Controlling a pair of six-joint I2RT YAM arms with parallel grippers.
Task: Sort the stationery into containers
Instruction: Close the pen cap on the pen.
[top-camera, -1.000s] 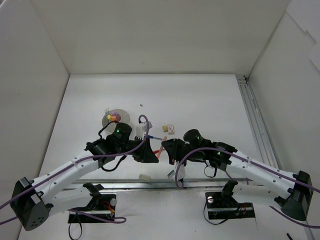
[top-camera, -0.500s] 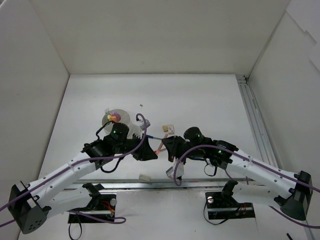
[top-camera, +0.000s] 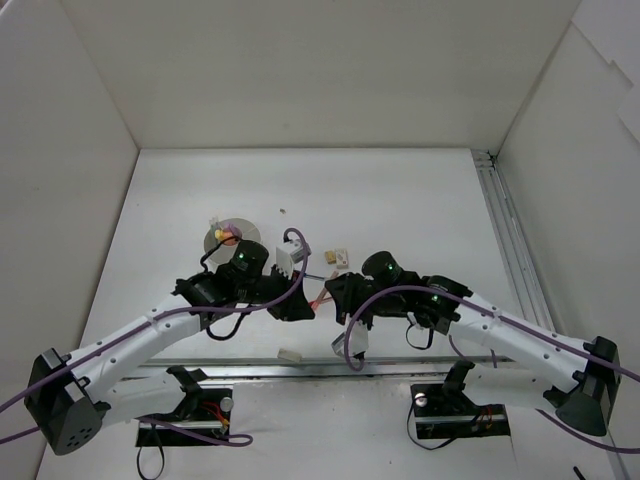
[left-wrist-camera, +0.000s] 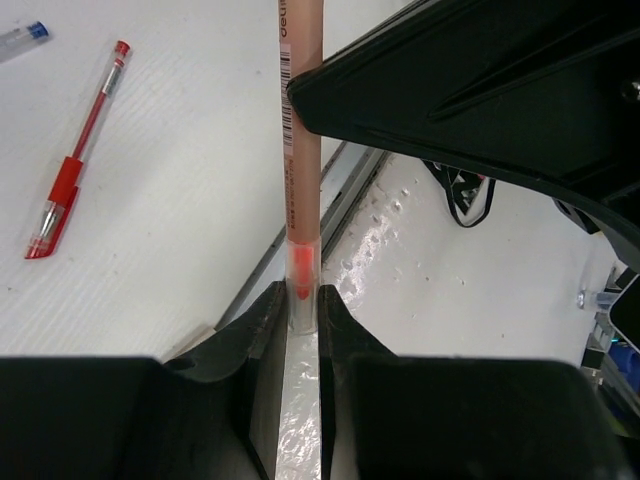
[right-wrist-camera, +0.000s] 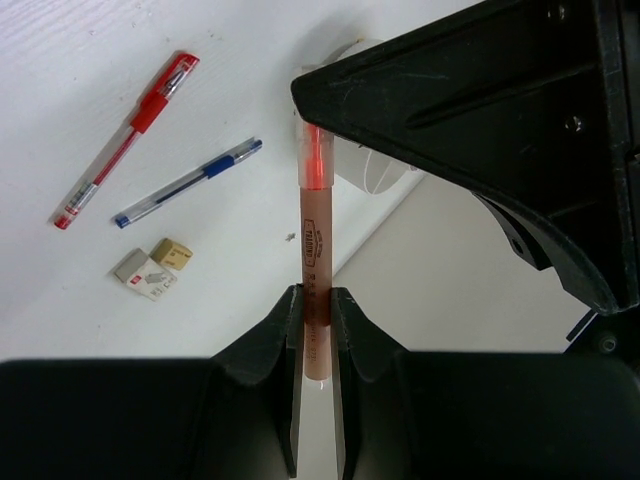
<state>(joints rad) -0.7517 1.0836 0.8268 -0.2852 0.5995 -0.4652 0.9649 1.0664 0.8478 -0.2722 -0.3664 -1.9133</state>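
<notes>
Left gripper (left-wrist-camera: 303, 300) pinches the clear-capped tip end of the orange pen (left-wrist-camera: 302, 170), and my right gripper (right-wrist-camera: 312, 305) is pressed onto the barrel's other end. The pen bridges both, lifted off the table just right of the white cup (top-camera: 213, 243). I judge this a handover. The left should be the one to spread next, while the right keeps hold of the pen. A red pen (right-wrist-camera: 125, 150), a blue pen (right-wrist-camera: 185, 183) and erasers (right-wrist-camera: 150, 268) lie unsorted on the table.
</notes>
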